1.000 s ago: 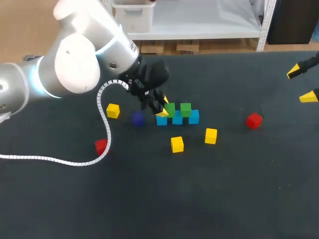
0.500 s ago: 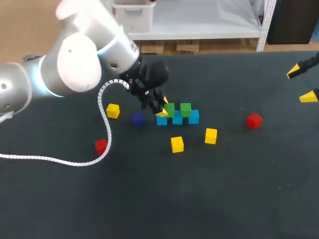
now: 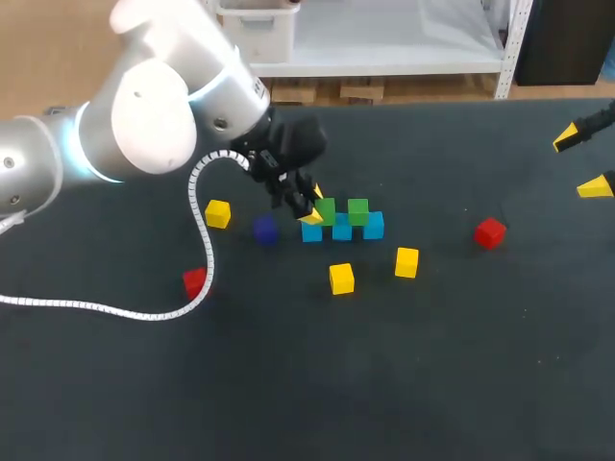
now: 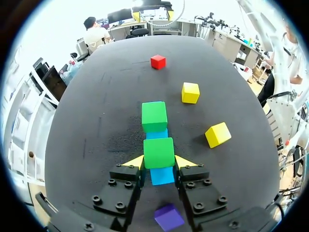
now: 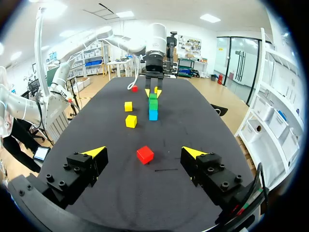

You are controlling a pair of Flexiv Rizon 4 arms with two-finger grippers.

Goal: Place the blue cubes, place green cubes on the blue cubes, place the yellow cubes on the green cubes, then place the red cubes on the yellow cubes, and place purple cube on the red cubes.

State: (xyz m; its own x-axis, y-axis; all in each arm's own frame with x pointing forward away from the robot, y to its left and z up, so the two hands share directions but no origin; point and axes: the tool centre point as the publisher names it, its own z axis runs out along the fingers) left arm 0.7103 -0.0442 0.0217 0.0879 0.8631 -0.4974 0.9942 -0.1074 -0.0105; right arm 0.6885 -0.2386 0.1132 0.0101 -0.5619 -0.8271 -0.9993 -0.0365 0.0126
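Note:
Three blue cubes (image 3: 343,231) lie in a row mid-table. A green cube (image 3: 357,210) rests on top of them. A second green cube (image 4: 158,152) sits on the near blue cube (image 4: 162,176), and my left gripper (image 3: 315,207) is shut on it, one yellow tip on each side. Loose on the table are three yellow cubes (image 3: 218,213) (image 3: 341,278) (image 3: 406,261), two red cubes (image 3: 196,281) (image 3: 490,232) and a purple cube (image 3: 265,229). My right gripper (image 3: 582,162) stands open at the table's right edge, holding nothing.
The left arm's white cable (image 3: 200,230) hangs down over the table and runs past the left red cube. In the left wrist view the purple cube (image 4: 168,217) lies just under the gripper. The red cube (image 5: 145,154) lies on the table ahead of my right gripper (image 5: 145,152).
The left arm's elbow has shifted very slightly. The gripper, the green cube in it and the other cubes stay where they were.

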